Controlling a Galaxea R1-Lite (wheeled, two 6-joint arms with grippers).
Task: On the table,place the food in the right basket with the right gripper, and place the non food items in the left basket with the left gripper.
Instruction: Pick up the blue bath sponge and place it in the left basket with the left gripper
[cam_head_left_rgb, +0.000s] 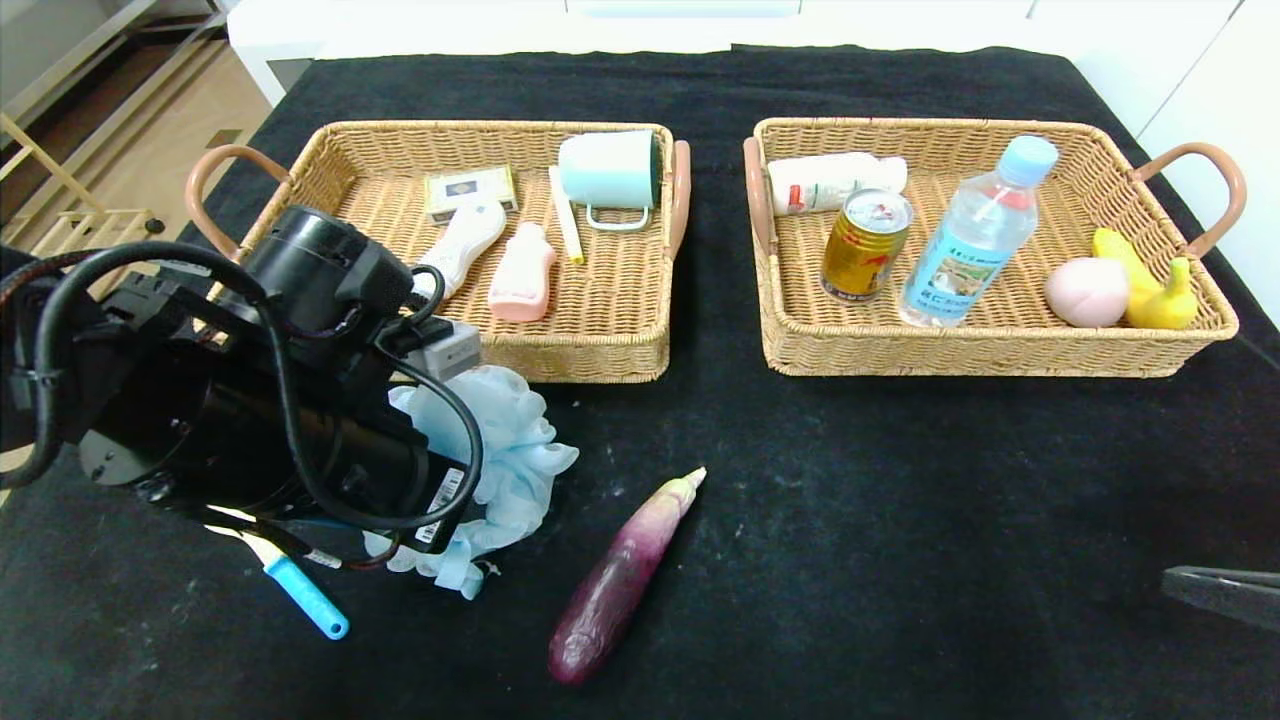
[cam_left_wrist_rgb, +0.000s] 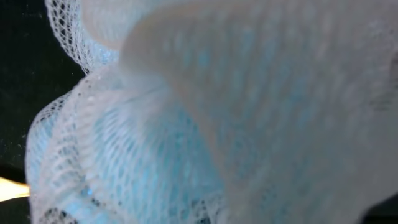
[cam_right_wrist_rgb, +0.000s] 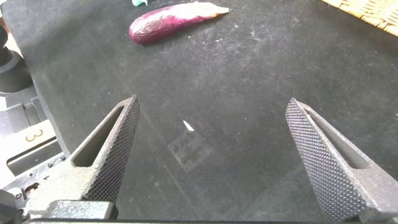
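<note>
The pale blue bath pouf lies on the black table in front of the left basket. My left arm reaches down onto it and covers its own gripper. The pouf's mesh fills the left wrist view, so no fingers show. The scoop's blue handle sticks out from under that arm. The purple eggplant lies on the cloth at front centre. The right gripper hovers open over bare cloth at the front right. The right basket holds the gold can, bottle, peach and banana.
The left basket holds a pale mug, a pink bottle, a white device and a small box. A white bottle lies at the back of the right basket. A strip of black cloth separates the two baskets.
</note>
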